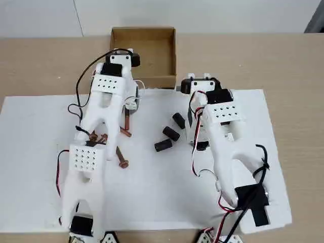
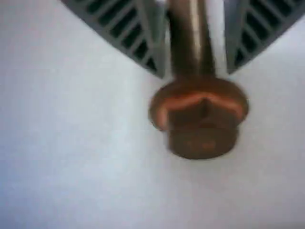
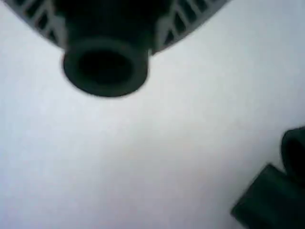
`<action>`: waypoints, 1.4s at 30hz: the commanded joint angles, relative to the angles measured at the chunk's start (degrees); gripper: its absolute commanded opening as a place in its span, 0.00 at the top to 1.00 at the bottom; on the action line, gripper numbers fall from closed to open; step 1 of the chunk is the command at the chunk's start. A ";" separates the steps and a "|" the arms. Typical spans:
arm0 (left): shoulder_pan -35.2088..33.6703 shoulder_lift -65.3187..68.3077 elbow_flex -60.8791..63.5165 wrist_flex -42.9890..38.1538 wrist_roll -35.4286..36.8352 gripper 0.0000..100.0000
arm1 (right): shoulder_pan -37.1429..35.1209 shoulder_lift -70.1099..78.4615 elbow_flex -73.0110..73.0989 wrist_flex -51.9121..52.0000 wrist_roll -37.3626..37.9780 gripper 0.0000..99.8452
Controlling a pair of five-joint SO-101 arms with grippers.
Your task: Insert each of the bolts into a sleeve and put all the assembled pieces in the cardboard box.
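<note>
My left gripper [image 2: 194, 67] is shut on the shank of a copper bolt [image 2: 198, 119], whose flanged hex head hangs just above the white sheet. From above, that gripper [image 1: 126, 117] is in front of the cardboard box [image 1: 117, 45], which looks empty, with the bolt [image 1: 125, 130] under it. My right gripper [image 3: 107, 40] is shut on a black sleeve [image 3: 105, 67], hollow end showing; in the high view it [image 1: 200, 137] stands right of three loose sleeves [image 1: 171, 133]. More bolts lie loose at the left [image 1: 98, 137] and one [image 1: 121, 158] nearer the front.
A white sheet [image 1: 152, 197] covers the wooden table [image 1: 283, 61]. Two loose sleeves [image 3: 271, 200] lie near the held sleeve in the right wrist view. Cables hang from both arms. The sheet's front middle is open room.
</note>
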 commanded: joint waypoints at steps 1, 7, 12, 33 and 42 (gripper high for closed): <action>-0.09 0.97 -1.27 -2.64 0.18 0.99 | 0.57 -2.59 -0.44 -0.66 0.44 1.00; -0.09 1.58 -1.27 -2.29 0.18 0.99 | 0.57 -2.86 -0.44 -0.66 0.44 1.00; 0.00 -1.41 -6.73 2.11 0.09 0.99 | 0.22 -4.79 -0.53 0.04 0.53 1.00; 0.88 -47.82 10.95 4.75 -7.82 0.99 | 0.57 -33.36 -0.18 11.30 0.88 1.00; 0.79 -73.49 35.65 4.57 -11.43 0.99 | 0.48 -39.78 -0.09 8.04 0.53 1.00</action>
